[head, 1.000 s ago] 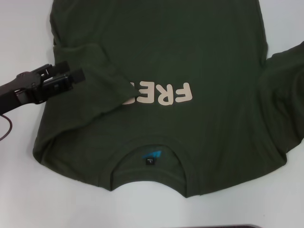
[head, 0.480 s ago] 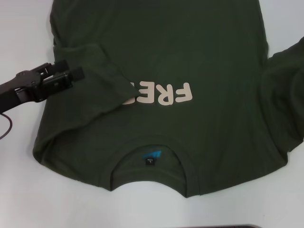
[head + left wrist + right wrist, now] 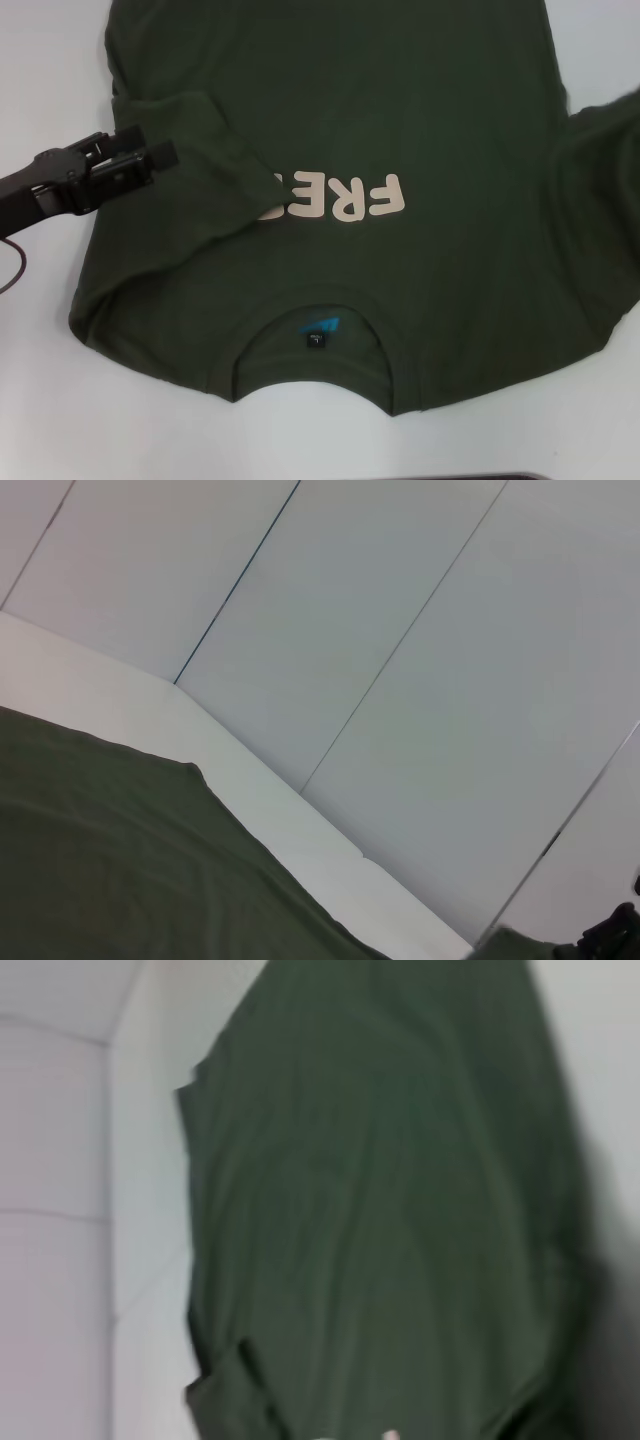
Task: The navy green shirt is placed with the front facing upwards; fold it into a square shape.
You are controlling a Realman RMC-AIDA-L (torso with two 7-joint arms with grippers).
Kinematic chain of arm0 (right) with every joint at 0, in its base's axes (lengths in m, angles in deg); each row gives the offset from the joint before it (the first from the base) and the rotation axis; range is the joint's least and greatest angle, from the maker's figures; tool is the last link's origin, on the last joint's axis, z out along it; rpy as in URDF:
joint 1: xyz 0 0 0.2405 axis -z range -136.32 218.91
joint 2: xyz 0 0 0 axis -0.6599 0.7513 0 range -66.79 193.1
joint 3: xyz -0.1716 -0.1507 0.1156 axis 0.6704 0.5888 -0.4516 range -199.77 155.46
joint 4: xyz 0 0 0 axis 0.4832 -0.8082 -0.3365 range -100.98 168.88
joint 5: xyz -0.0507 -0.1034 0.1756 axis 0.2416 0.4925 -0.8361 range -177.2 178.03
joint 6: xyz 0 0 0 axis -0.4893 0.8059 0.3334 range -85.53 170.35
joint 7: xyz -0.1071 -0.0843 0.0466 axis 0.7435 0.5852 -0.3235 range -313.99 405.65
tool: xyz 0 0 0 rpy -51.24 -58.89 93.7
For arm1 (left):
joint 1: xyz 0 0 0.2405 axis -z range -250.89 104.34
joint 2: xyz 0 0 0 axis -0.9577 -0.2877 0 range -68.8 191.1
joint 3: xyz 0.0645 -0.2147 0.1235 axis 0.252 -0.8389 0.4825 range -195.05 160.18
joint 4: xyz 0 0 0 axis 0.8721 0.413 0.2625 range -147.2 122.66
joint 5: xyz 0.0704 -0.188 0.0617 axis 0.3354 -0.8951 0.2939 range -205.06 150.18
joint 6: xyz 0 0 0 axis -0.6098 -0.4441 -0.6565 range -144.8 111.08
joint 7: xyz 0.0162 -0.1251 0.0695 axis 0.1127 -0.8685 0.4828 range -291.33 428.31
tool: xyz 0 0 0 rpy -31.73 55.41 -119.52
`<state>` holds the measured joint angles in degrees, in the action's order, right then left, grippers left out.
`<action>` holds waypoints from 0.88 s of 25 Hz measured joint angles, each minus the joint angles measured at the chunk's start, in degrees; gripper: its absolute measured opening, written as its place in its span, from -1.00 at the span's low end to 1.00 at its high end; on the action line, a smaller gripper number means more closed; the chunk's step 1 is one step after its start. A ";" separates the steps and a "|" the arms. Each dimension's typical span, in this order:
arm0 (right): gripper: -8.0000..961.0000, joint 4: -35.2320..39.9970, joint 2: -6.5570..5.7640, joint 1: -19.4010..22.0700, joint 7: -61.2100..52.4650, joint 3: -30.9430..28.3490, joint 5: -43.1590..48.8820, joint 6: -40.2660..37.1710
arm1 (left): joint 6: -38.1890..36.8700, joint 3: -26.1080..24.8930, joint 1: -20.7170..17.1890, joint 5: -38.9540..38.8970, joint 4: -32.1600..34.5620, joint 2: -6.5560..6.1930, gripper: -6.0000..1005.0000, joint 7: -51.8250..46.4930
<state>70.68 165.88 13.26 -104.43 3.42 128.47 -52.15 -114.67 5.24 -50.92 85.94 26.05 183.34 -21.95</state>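
With its left sleeve point(image 3: 205, 160) already folded inward over the lettering, I hover my left gripper point(image 3: 150, 152), jaws apart and empty, over the navy green shirt point(image 3: 400, 110) at middle left.

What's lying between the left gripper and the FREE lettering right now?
In the head view, the folded-in sleeve of the navy green shirt lies between the left gripper and the lettering, covering the lettering's end.
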 joint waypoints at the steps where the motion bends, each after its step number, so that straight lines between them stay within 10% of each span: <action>1: -0.95 -0.10 0.45 -0.23 0.02 0.04 -0.32 -0.22 | 0.00 0.00 0.00 0.00 0.00 0.05 0.70 0.00; 10: -0.95 -2.94 5.64 -1.93 0.32 -0.53 -2.16 2.72 | 0.04 0.00 -0.26 -0.92 0.00 0.16 0.69 0.02; 22: -0.95 -10.30 7.49 -2.83 2.65 -0.87 -7.86 10.20 | 0.09 -0.09 -0.26 -1.38 0.00 0.26 0.68 0.00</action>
<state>60.38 173.37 10.43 -101.79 2.55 120.61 -41.96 -114.59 5.15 -51.17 84.56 26.05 183.60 -21.95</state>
